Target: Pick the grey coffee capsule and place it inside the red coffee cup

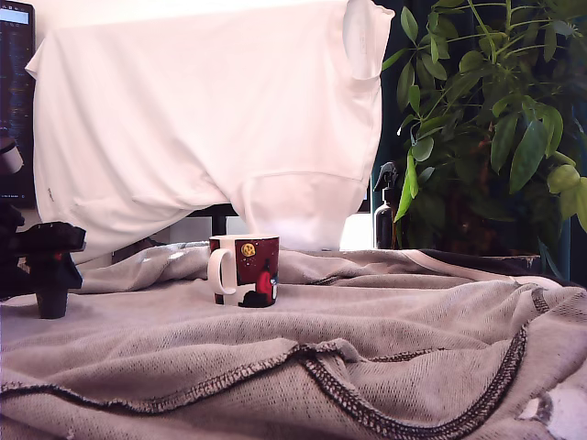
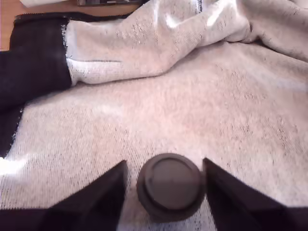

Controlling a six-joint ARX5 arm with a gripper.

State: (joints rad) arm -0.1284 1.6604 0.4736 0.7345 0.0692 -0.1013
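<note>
Near the grey cloth's [image 1: 367, 348] left edge in the exterior view, the gripper [image 1: 50, 280] straddles the grey coffee capsule [image 2: 169, 186], jaws apart and not clamped. Closing off-centre could topple it on the soft folds. The red coffee cup [image 1: 245, 270] stands mid-cloth.

Bare cloth [image 1: 321, 348] between fingers [image 2: 96, 197] and red coffee cup [image 1: 245, 270]; spray bottle [image 1: 386, 215], plant [image 1: 495, 119] well behind.

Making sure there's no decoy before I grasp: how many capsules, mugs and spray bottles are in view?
grey coffee capsule: 1
red coffee cup: 1
black spray bottle: 1
Total: 3
</note>
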